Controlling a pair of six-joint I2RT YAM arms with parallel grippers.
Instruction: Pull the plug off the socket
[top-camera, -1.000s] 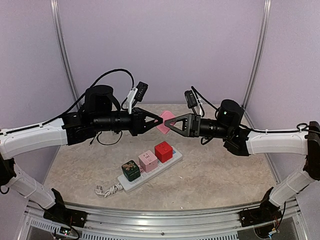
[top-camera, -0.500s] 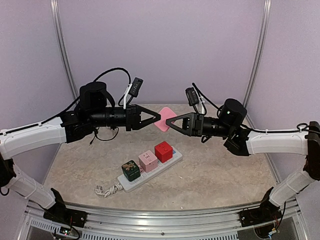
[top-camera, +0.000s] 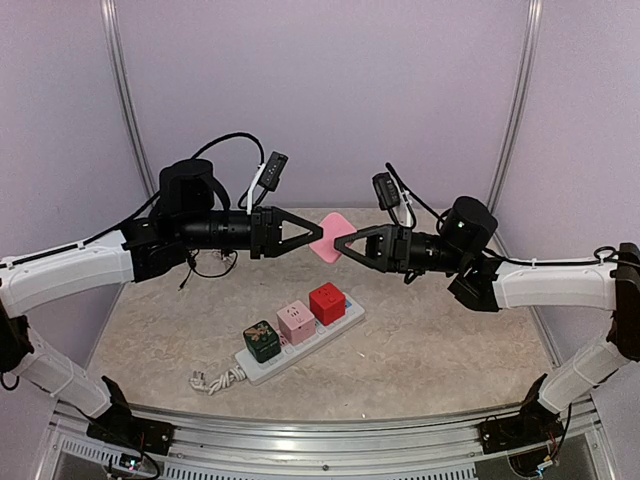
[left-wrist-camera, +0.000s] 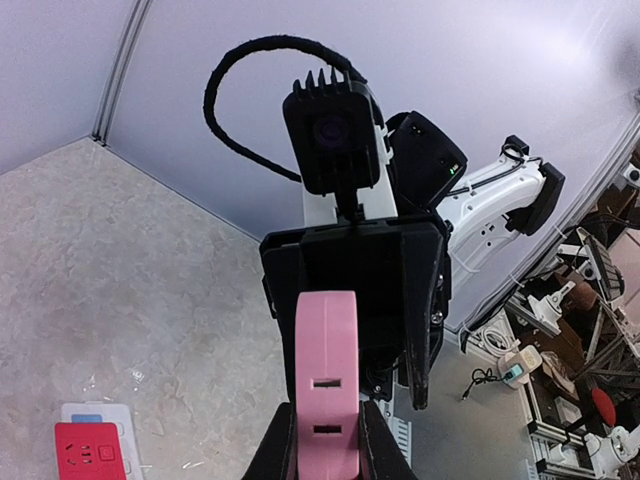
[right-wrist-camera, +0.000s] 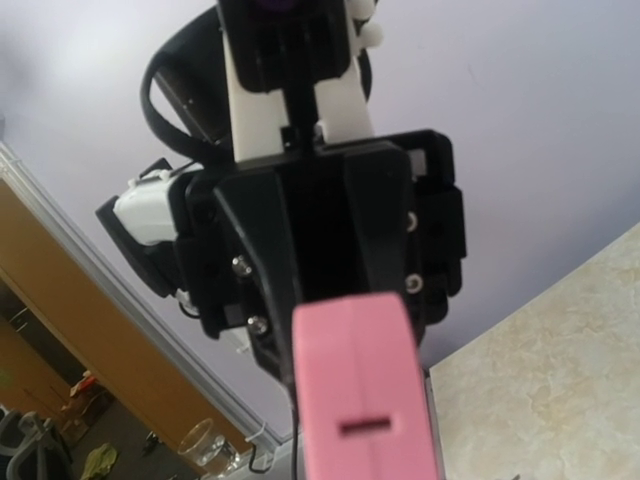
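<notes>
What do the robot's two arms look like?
The left arm and right arm match. Both have smooth white shells on the long parts, round black joints, and black wrists ending in pointed, triangle-shaped black jaws. Each wrist carries a small black camera on a white bracket, with a black cable curling behind it.

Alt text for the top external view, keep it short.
Both arms reach inward above the table, tips converging on a pink adapter in mid-air: the left gripper is shut on it, the right gripper faces it from the other side. Below lies the white power strip with a green cube, pink cube and red cube in a row on it.
</notes>
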